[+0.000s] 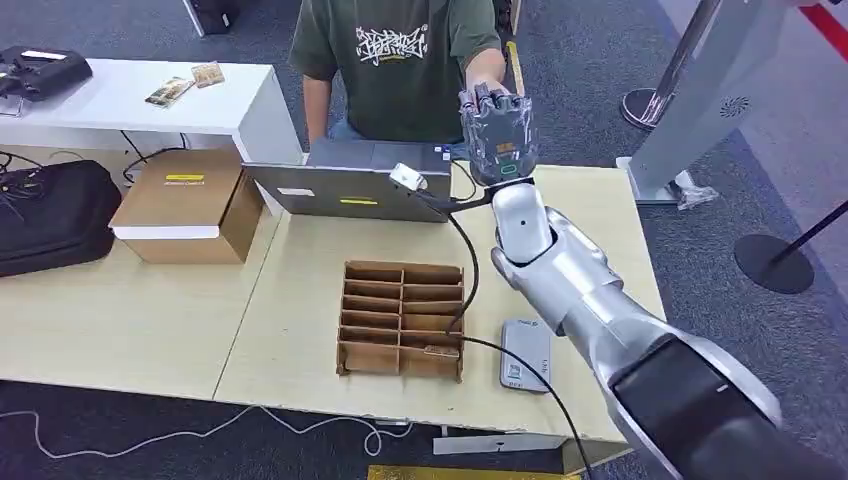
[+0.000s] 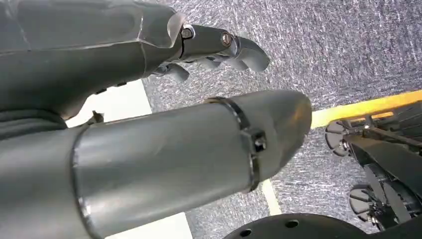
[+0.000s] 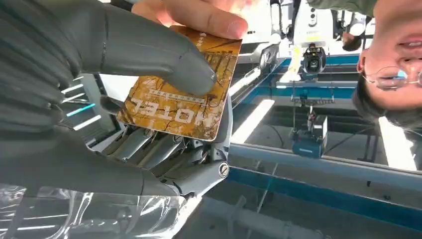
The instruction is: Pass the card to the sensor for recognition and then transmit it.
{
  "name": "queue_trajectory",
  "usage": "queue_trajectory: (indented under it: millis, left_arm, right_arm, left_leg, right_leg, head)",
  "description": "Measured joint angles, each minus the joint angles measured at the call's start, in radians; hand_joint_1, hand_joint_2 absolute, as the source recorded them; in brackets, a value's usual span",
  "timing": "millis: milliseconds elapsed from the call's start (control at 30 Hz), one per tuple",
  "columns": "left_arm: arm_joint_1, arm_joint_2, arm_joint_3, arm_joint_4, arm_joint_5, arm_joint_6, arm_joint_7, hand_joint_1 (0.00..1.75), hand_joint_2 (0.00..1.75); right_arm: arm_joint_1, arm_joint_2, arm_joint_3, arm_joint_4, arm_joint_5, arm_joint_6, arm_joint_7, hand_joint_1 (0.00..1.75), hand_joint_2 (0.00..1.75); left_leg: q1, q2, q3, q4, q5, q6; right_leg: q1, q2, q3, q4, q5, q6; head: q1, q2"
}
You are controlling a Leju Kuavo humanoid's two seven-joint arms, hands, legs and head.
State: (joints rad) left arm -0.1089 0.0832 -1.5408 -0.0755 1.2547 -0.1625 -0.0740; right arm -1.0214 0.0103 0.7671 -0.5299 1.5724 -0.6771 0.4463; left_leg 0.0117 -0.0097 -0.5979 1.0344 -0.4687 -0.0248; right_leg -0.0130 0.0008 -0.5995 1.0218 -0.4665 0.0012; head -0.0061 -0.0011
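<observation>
My right hand [image 1: 498,130] is raised over the far edge of the table, toward a person in a green shirt [image 1: 400,60]. In the right wrist view it [image 3: 149,99] pinches an orange hotel card [image 3: 181,97] between thumb and fingers. The person's fingers [image 3: 199,15] touch the card's far edge. The grey card sensor [image 1: 525,354] lies flat on the table near the front right, by my forearm. My left hand [image 2: 214,45] hangs over grey carpet with its fingers spread open and nothing in them.
A cardboard slotted card holder [image 1: 402,318] stands at the table's middle. A laptop [image 1: 350,180] sits at the far edge, a cardboard box [image 1: 190,205] and a black bag [image 1: 50,215] to the left. Black cables [image 1: 465,260] run across the table.
</observation>
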Motion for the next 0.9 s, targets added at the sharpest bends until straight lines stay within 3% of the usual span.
queue_trajectory:
  millis: [33,67,900]
  left_arm:
    - [-0.001,0.0,0.0,0.0,-0.004,0.0,0.001,0.0,0.0]
    - [-0.002,0.0,0.0,0.0,-0.005,0.0,0.002,0.0,0.0]
    - [-0.008,0.0,0.0,0.0,-0.021,0.0,0.005,0.0,0.0]
  right_arm:
    - [0.001,-0.002,-0.001,0.0,0.0,0.0,0.0,1.38,1.75]
    - [0.003,-0.003,-0.002,0.0,0.0,0.0,-0.001,0.0,1.75]
    - [0.018,-0.034,-0.018,-0.001,0.0,0.0,0.021,0.0,1.75]
  left_leg:
    - [0.0,0.0,0.0,0.0,0.0,0.0]
    - [0.0,0.0,0.0,0.0,0.0,0.0]
    - [0.0,0.0,0.0,0.0,0.0,0.0]
  right_leg:
    - [0.0,0.0,0.0,0.0,0.0,0.0]
    - [0.0,0.0,0.0,0.0,0.0,0.0]
    - [0.0,0.0,0.0,0.0,0.0,0.0]
  head:
    - [0.0,0.0]
    - [0.0,0.0]
    - [0.0,0.0]
